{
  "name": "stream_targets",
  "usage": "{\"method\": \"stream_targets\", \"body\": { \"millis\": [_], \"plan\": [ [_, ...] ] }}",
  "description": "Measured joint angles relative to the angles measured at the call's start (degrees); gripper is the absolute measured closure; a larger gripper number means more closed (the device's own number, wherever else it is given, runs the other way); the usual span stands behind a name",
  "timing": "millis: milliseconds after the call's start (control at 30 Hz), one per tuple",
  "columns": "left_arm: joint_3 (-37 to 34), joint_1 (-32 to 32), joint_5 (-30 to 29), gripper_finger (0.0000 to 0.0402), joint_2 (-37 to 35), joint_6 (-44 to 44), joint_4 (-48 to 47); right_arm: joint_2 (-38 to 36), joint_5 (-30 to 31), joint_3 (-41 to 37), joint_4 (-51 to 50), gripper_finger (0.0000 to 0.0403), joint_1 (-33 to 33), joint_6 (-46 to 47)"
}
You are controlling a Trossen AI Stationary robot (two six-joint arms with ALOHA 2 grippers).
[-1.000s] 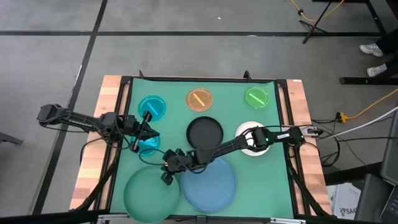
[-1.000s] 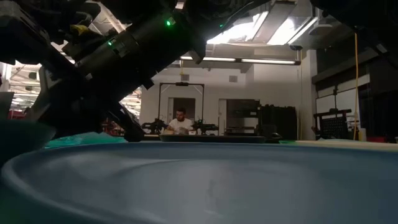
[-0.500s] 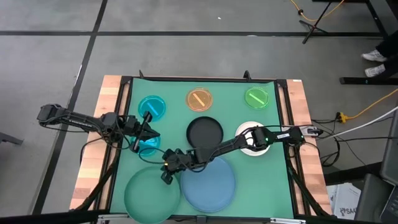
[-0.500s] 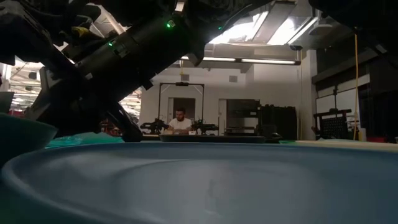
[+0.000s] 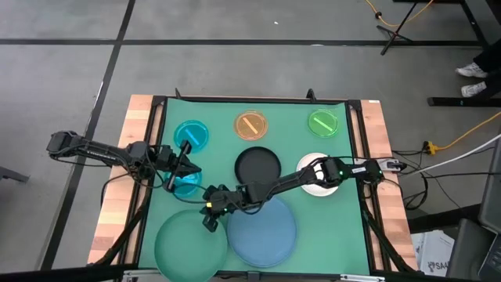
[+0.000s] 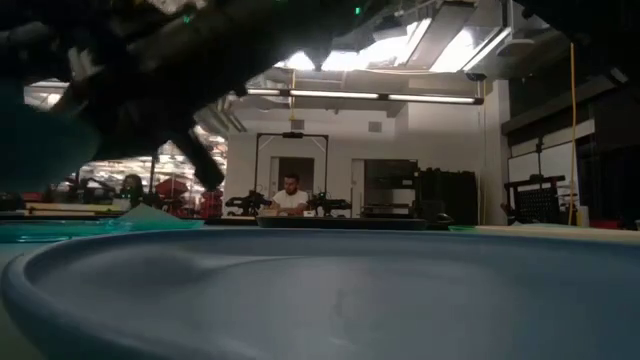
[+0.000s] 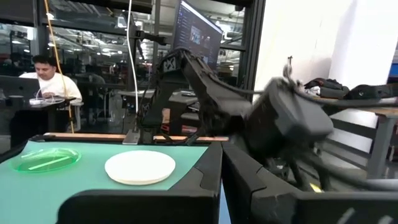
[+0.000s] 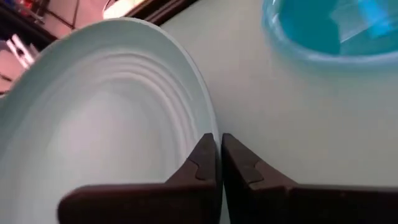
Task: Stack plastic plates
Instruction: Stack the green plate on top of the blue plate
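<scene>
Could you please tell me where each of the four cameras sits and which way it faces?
High: overhead, straight down; both arms, left gripper by a cyan plate.
Low: table height, level across the blue plate into the room; arms loom above.
Left wrist: across the mat to the white plate; right arm close at right.
Right wrist: right gripper pinching the dark green plate rim.
Shared: high and left wrist both show the white plate.

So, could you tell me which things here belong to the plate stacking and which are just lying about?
Job: dark green plate, rim pinched in the right tool; blue plate; black plate; white plate; orange plate; light green plate; cyan plate; second cyan plate under the left tool.
Lying about: yellow cable on the floor; seated person beyond the table; monitor.
</scene>
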Motion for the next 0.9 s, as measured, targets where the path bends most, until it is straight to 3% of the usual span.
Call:
{"method": "stream_targets", "body": {
  "millis": [667,900],
  "plan": [
    [0.0,-0.1,0.1,0.0398,0.0,-1.4,0.5,-5.2,3.2,0.0,-11.4,0.0402,1.7,-4.5],
    [0.0,-0.1,0.1,0.0398,0.0,-1.5,0.3,-8.8,8.6,0.0,-20.9,0.0402,2.6,-7.3]
  ]
}}
